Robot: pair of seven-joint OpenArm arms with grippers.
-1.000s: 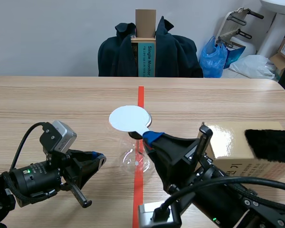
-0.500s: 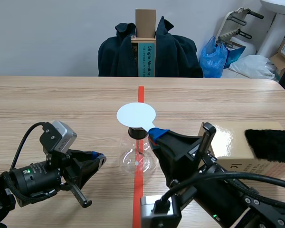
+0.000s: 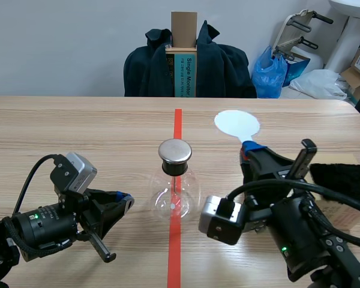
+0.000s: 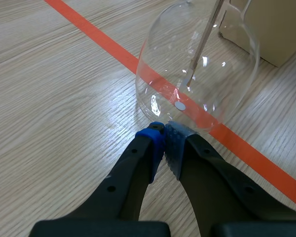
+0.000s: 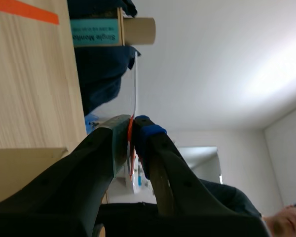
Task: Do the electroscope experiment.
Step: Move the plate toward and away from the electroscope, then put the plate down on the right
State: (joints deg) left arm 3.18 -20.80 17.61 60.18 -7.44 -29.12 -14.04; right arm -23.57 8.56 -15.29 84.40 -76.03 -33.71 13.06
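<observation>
Scene view: one flask, one disc

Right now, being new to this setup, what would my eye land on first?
The glass flask with its metal cap stands at the centre, on the red tape. The right tool holds a white disc by its stem, up in the air to the flask's right.

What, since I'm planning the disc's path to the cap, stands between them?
Nothing visible does. The disc, held by the right gripper, hangs to the robot's right of the cap on the flask, with open air between. The left gripper lies low on the flask's other side.
</observation>
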